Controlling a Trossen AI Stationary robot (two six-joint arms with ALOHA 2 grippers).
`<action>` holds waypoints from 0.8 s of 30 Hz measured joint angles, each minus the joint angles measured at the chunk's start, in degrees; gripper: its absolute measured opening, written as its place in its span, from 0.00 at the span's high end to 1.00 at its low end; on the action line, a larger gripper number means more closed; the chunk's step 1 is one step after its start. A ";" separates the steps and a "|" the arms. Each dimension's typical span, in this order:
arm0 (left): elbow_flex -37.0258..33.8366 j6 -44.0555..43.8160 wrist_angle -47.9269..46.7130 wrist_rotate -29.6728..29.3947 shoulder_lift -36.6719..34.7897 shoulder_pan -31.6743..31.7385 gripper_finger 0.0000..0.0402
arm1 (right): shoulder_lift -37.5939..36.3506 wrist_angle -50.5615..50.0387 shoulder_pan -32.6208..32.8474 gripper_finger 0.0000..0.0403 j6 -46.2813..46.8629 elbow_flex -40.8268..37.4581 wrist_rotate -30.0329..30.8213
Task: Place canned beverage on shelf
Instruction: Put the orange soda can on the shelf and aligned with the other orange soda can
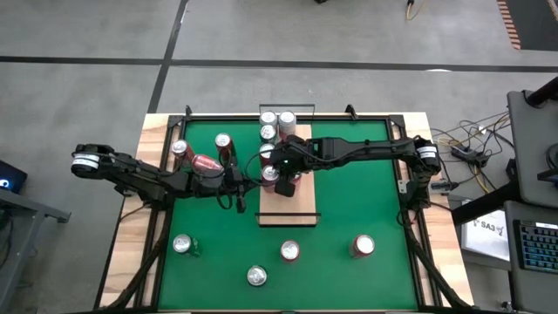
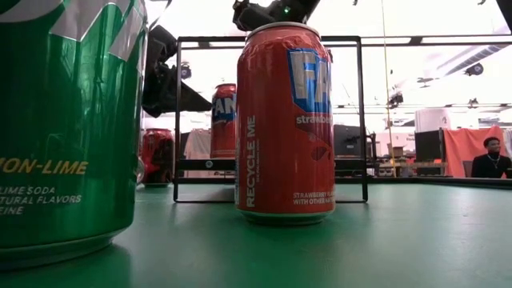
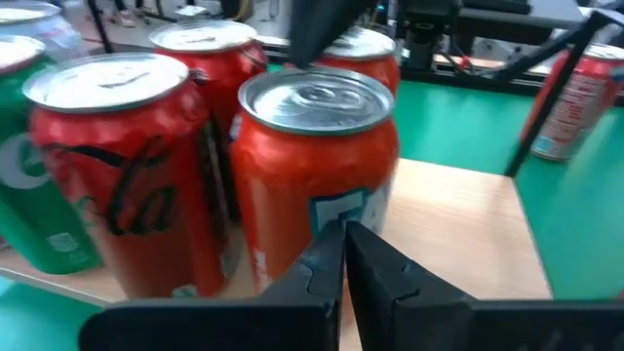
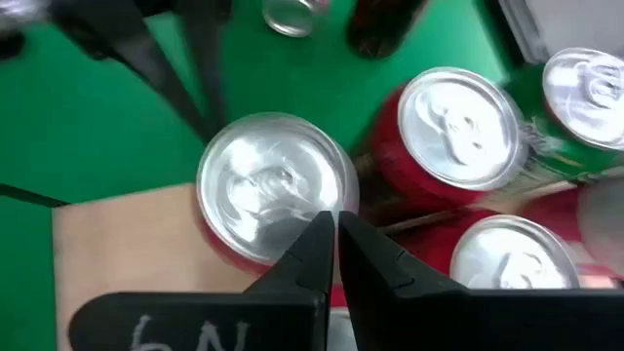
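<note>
A red-orange can stands upright on the pale wooden shelf, at the near end of a group of cans that includes a red cola can and a green can. My left gripper reaches in from the table's left, shut, with its tips at this can's lower side. Above the can, my right gripper slants down from the right, also shut, its tips over the silver lid. In the high view the right arm covers only part of this can. My left gripper has its shut fingertips at the can's lower side wall, nearly level and from the table's left; I cannot tell whether they touch. My right gripper has its shut fingertips at the lid's rim, slanting down from the right; touch cannot be told.
More cans stand at the shelf's far end and left of it on the green mat, where one lies on its side. Several stand near the front edge. A green can and a red can stand close to the low camera.
</note>
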 joint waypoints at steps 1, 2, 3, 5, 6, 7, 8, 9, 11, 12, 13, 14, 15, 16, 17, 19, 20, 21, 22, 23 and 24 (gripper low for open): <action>0.00 0.08 0.07 -0.36 0.00 0.08 1.00 | 0.02 0.32 0.10 0.97 0.18 0.00 -0.43; 0.00 0.08 0.07 -0.56 0.00 0.08 1.00 | 0.11 0.11 0.19 0.97 0.21 -0.01 -0.52; 0.00 0.09 0.07 -0.82 0.00 0.09 1.00 | 0.11 0.05 0.28 0.97 0.22 -0.04 -0.68; 0.00 0.08 -0.21 -2.05 -0.02 0.06 1.00 | 0.11 0.05 0.35 0.97 0.26 -0.04 -1.64; 0.00 0.10 -0.58 -2.58 -0.05 0.04 1.00 | 0.11 0.04 0.46 0.97 0.30 -0.04 -1.53; 0.00 0.10 -0.95 -3.02 -0.05 0.04 1.00 | 0.11 0.07 0.52 0.97 0.56 -0.04 -1.50; 0.00 0.10 -1.22 -3.15 -0.05 0.04 1.00 | 0.11 0.03 0.59 0.97 0.74 -0.04 -1.47; 0.00 0.10 -1.48 -3.19 -0.05 0.08 1.00 | 0.11 0.02 0.63 0.97 0.76 -0.04 -1.43; 0.00 0.10 -1.50 -3.23 -0.11 0.06 1.00 | 0.11 0.03 0.76 0.97 1.05 -0.04 -1.38; 0.00 0.10 -1.50 -3.29 -0.16 0.06 1.00 | 0.11 0.01 0.81 0.97 1.41 -0.04 -1.38; 0.00 0.10 -1.49 -3.90 -0.30 0.05 1.00 | 0.11 0.01 0.85 0.97 1.72 -0.04 -1.36; 0.00 0.10 -1.49 -4.71 -0.42 0.00 1.00 | 0.11 0.01 0.87 0.97 1.89 -0.04 -1.36; 0.00 0.08 -1.49 -5.61 -0.62 0.01 1.00 | 0.11 0.03 0.92 0.97 2.02 -0.04 -1.34; 0.00 0.07 -1.56 -5.98 -0.89 0.02 1.00 | 0.11 0.03 0.99 0.97 2.21 -0.04 -1.14; 0.00 0.13 -1.69 -6.01 -1.29 0.06 1.00 | 0.11 0.08 1.02 0.97 2.26 -0.04 -0.99; 0.00 0.72 -2.35 -5.81 -2.43 -0.06 1.00 | 0.11 0.39 1.05 0.97 2.26 -0.04 -1.01; 0.00 1.01 -3.01 -5.21 -3.16 -0.09 1.00 | 0.07 0.46 1.01 0.97 2.13 -0.04 -1.01; 0.00 1.28 -3.61 -4.12 -3.89 -0.09 1.00 | -0.02 0.40 0.98 0.97 1.83 -0.04 -1.00; 0.00 1.68 -3.89 -2.48 -4.59 -0.10 1.00 | -0.11 0.43 0.98 0.97 1.52 -0.04 -0.96; 0.00 1.85 -4.25 -0.39 -5.20 -0.11 1.00 | -0.31 0.43 0.98 0.97 1.14 -0.04 -0.71; 0.00 1.95 -4.49 2.16 -5.69 -0.11 1.00 | -0.45 0.41 0.98 0.97 0.59 -0.04 0.04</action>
